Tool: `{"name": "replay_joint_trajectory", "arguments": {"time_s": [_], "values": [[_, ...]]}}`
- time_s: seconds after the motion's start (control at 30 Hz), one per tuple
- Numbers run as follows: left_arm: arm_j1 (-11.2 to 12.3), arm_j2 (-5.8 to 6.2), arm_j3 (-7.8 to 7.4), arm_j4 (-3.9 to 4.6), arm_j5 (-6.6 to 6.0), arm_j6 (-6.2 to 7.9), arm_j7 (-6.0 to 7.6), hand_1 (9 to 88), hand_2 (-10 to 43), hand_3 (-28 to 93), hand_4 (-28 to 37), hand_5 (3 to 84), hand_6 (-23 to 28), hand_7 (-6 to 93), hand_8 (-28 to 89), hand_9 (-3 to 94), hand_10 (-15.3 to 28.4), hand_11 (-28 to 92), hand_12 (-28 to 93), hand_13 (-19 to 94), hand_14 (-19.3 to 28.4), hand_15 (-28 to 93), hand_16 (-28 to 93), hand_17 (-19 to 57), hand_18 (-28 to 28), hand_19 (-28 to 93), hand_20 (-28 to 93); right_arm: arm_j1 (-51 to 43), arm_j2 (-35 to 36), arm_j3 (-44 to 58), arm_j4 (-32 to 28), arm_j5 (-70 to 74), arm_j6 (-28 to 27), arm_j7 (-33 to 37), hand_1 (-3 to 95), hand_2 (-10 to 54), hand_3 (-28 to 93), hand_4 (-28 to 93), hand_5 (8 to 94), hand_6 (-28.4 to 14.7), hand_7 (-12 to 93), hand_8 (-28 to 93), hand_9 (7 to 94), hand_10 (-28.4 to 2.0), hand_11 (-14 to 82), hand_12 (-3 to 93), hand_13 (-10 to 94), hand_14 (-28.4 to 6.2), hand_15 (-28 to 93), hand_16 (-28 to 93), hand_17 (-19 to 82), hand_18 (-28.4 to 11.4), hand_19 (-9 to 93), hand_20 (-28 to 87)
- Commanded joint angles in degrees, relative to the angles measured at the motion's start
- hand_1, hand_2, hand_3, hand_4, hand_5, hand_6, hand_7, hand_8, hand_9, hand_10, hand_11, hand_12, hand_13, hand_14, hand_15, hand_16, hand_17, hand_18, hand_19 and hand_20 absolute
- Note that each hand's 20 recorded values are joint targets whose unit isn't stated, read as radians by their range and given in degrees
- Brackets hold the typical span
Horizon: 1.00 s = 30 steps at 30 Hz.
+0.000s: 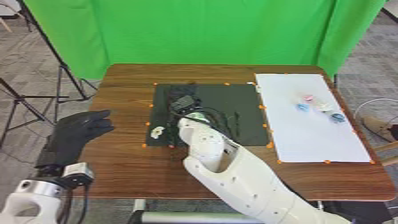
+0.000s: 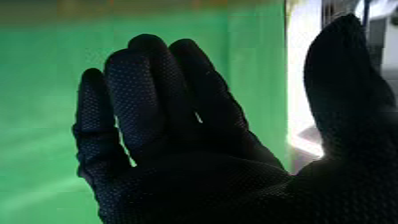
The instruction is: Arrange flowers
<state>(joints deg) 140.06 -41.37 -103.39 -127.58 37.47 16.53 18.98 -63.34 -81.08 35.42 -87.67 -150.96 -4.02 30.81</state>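
In the head view, the right hand (image 1: 182, 93) is over the upper left of the black mat (image 1: 244, 97), dark against it. The right wrist view gives the right hand (image 2: 178, 165) with fingers and thumb straight and nothing held. A white flower (image 1: 157, 132) lies at the mat's lower left. On the white sheet (image 1: 311, 140) are a pink flower (image 1: 309, 98), a light blue one (image 1: 302, 107), a whitish one (image 1: 323, 107) and a darker blue one (image 1: 338, 118). Left of the mat, the left hand (image 1: 75, 132) is held with relaxed fingers, holding nothing.
Orange markers line the edges of mat and sheet. The brown table (image 1: 120, 170) extends around them. A green curtain (image 1: 213, 35) hangs behind the table, and black stands (image 1: 62, 75) are at the left. The right forearm (image 1: 235, 170) crosses the table's front.
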Motion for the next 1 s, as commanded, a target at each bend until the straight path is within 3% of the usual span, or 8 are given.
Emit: {"name": "replay_joint_trajectory", "arguments": {"time_s": [0.03, 0.13, 0.23, 0.4, 0.43, 0.6, 0.8, 1.0], "values": [[9.1, -2.53, -3.45, -2.71, -0.76, 2.88, 2.1, 28.3, 5.6, 82, -11.6, 49.5, 15.3, 19.6, -11, 42.5, 23.3, 44, 10, 32, 28.4, 65, -13, -8.4, 21.7, 59, 17, 8.2, 11.9, -3.2, -12.4, 12.4, 3.7, 0.2, 23.9, -2.4, 72, -28, 53.2, -13.3, 15, -10, 46.7, -27.4, 48.2, 19.3, 40, -25.9, 84, 13, 9, -28.4, 71, 30], [11.9, -3.12, -4.92, -3.72, -0.83, 3.6, 2.85, 28.3, 5.5, 82, -12.0, 49.4, 15.3, 18.3, -10, 42.5, 23.4, 44, 11, 32, 28.4, 64, -13, -8.4, 21.7, 59, 17, 6.7, 19.6, -0.5, -18.0, 17.9, 3.0, -0.7, 24.6, -0.7, 75, -27, 53.7, -12.0, 15, -10, 49.4, -25.8, 46.8, 18.5, 43, -23.4, 83, 13, 11, -28.4, 72, 29], [12.6, -3.87, -5.31, -4.2, -0.37, 3.44, 2.92, 28.2, 5.7, 82, -12.2, 48.9, 15.2, 17.5, -10, 42.2, 23.2, 44, 11, 32, 28.4, 64, -13, -8.4, 21.6, 58, 17, 2.3, 28.8, 5.3, -22.0, 22.2, 0.0, -3.7, 23.6, -0.1, 75, -28, 52.3, -11.5, 16, -10, 47.6, -25.4, 44.8, 18.3, 39, -23.7, 82, 12, 9, -28.4, 72, 27], [14.5, -4.71, -6.51, -4.95, -0.28, 3.65, 3.14, 28.1, 5.7, 81, -12.4, 48.5, 14.9, 16.2, -9, 42.0, 23.1, 43, 11, 32, 28.4, 64, -13, -8.3, 21.6, 58, 17, -8.3, 39.2, 19.1, -23.6, 32.9, -5.6, -4.2, 22.1, -0.1, 77, -28, 49.7, -11.4, 15, -10, 45.3, -24.7, 38.6, 17.3, 34, -23.4, 79, 11, 9, -27.5, 71, 26], [14.3, -5.13, -6.85, -4.84, 0.08, 3.16, 2.49, 28.0, 5.7, 81, -12.4, 48.5, 14.9, 16.1, -9, 42.0, 23.1, 43, 11, 32, 28.4, 64, -13, -8.3, 21.6, 58, 17, -10.9, 40.2, 22.3, -23.6, 33.6, -6.2, -4.1, 21.9, 0.1, 77, -28, 49.5, -11.2, 16, -10, 45.3, -24.5, 37.3, 17.3, 33, -23.2, 78, 11, 9, -27.0, 72, 26], [15.7, -5.49, -9.42, -4.74, 0.01, 2.58, 1.98, 28.0, 5.6, 81, -12.1, 48.6, 14.8, 15.9, -9, 42.0, 22.9, 42, 11, 32, 28.4, 64, -13, -8.2, 21.7, 58, 18, -20.0, 44.4, 33.1, -23.2, 39.7, -6.8, -1.2, 21.8, 0.2, 80, -28, 49.4, -10.1, 17, -11, 47.0, -23.0, 35.6, 17.7, 36, -21.8, 77, 11, 10, -25.9, 72, 26], [16.5, -4.89, -12.27, -4.49, 0.11, 2.14, 1.81, 27.9, 5.6, 81, -11.6, 49.1, 14.7, 15.5, -9, 42.2, 22.7, 42, 11, 33, 28.4, 64, -13, -7.7, 22.3, 59, 19, -24.6, 46.8, 39.1, -20.6, 38.8, -6.5, 0.8, 22.9, 0.2, 82, -28, 50.0, -9.2, 17, -11, 49.3, -21.9, 34.6, 17.9, 39, -20.1, 76, 11, 12, -25.4, 73, 26], [14.9, -3.83, -12.24, -3.8, 0.19, 0.87, 1.09, 27.9, 5.5, 81, -11.3, 49.3, 14.7, 15.2, -9, 42.3, 22.6, 41, 11, 33, 28.4, 64, -13, -7.6, 22.2, 59, 19, -25.8, 47.4, 41.5, -16.9, 36.5, -4.8, 3.4, 23.1, 0.1, 82, -28, 50.0, -8.9, 18, -12, 49.6, -21.4, 33.9, 18.0, 40, -19.6, 76, 11, 13, -25.3, 73, 26]]}}
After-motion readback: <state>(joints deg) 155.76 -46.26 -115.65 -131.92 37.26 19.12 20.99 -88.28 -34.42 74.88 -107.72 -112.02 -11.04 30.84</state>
